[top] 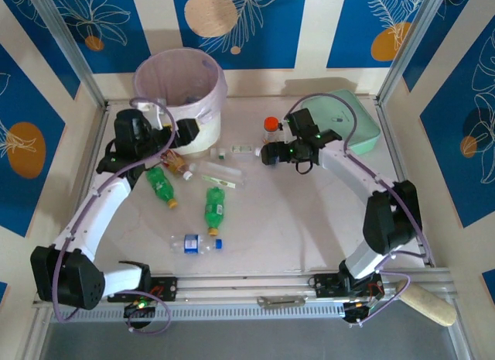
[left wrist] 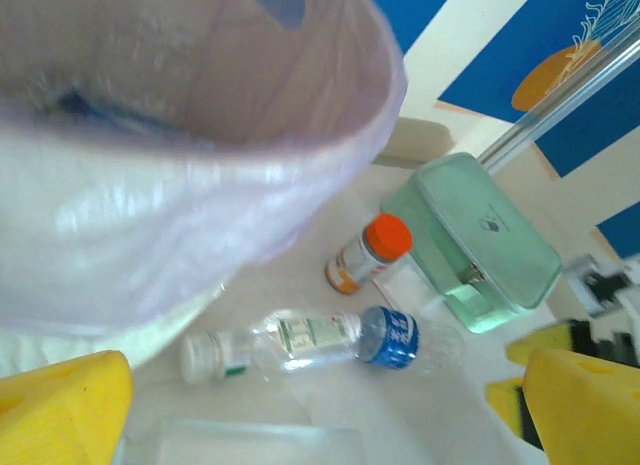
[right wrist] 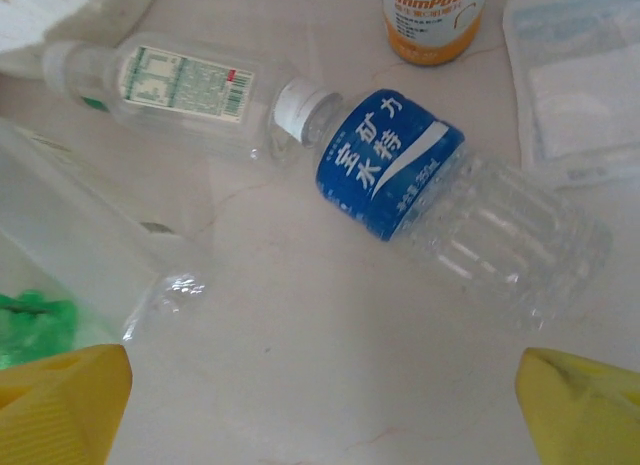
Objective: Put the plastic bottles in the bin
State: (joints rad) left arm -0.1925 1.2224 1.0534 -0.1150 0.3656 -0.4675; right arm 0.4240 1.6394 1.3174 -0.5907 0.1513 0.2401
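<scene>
Our right tool [right wrist: 325, 385], spread wide, hovers over the blue-labelled bottle [right wrist: 400, 175] lying on the table [top: 294, 221], seemingly lined up to straddle it. Our left tool [left wrist: 320, 395], equally wide, sits beside the bin [top: 209, 124]; green bottles [top: 213, 209] lie scattered nearby.

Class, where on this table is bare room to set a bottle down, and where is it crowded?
Bare table lies between the green bottles and the right arm, and along the near edge by the blue-capped bottle. Crowded: beside the bin, across to the orange bottle.

Table [top: 294, 221] with bottles [top: 213, 209], bin [top: 206, 132], mint-green case [top: 352, 124]
</scene>
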